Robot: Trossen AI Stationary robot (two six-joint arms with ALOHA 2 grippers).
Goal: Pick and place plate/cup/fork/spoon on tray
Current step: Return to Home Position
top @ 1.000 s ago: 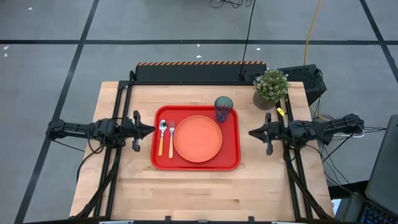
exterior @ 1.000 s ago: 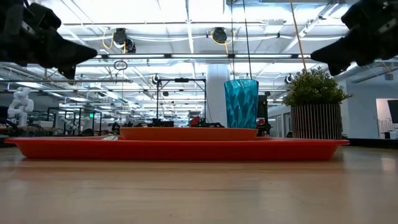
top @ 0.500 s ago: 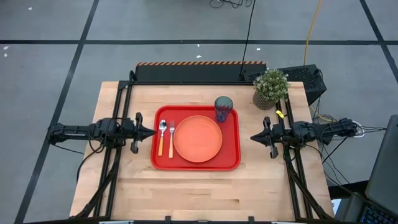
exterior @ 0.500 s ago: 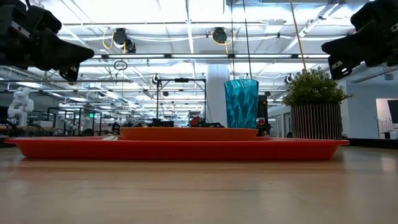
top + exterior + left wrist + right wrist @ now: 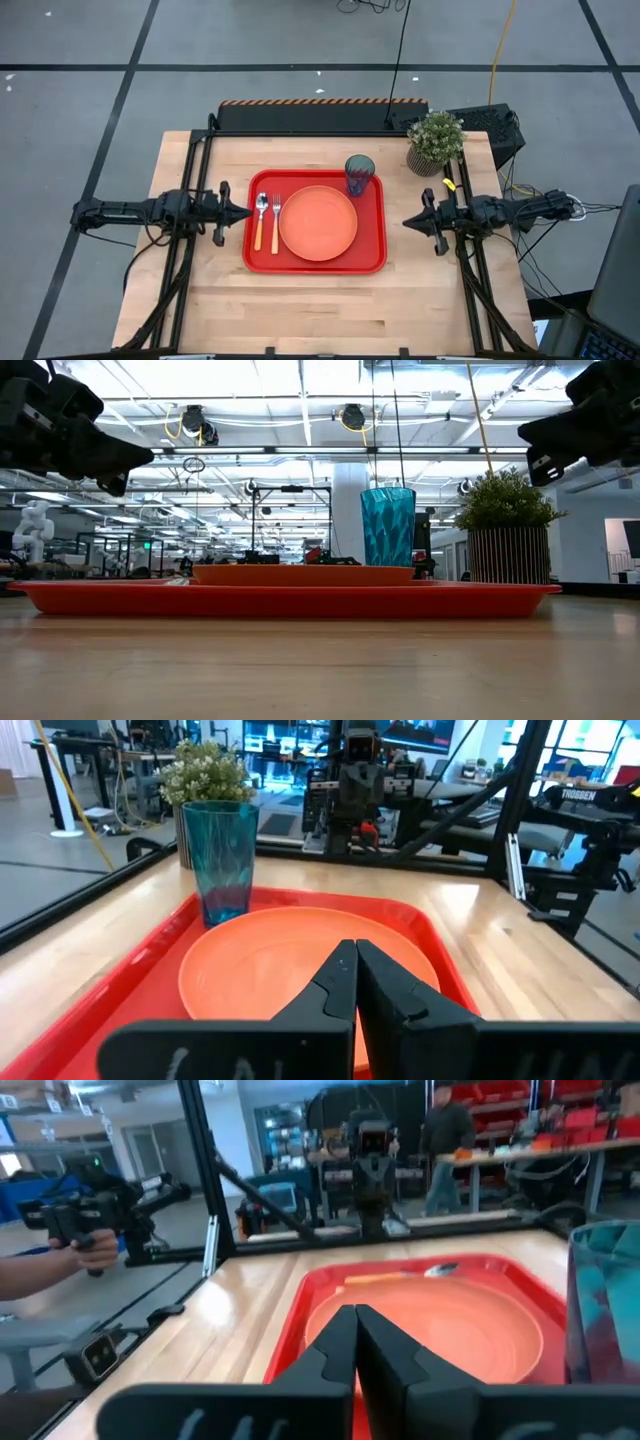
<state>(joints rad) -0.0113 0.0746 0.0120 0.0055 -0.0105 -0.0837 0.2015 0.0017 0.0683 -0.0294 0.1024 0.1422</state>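
Since a second ago: both hands have barely shifted. Nothing on the tray has moved.

Both hands empty, fingers pressed together, raised above the table (image 5: 300, 310).

Left hand: tip just beside the tray's left rim, pointing at the spoon (image 5: 260, 220) and fork (image 5: 275, 222), not touching.

Right hand: clear of the tray's right rim, bare wood between.

Tray at table centre. Plate (image 5: 318, 223) in its middle. Spoon and fork side by side left of the plate, spoon outermost, orange handles toward the near edge. Cup (image 5: 359, 175) upright in the far right corner, just beyond the plate.

Potted plant (image 5: 435, 140) on the table, beyond the right hand.
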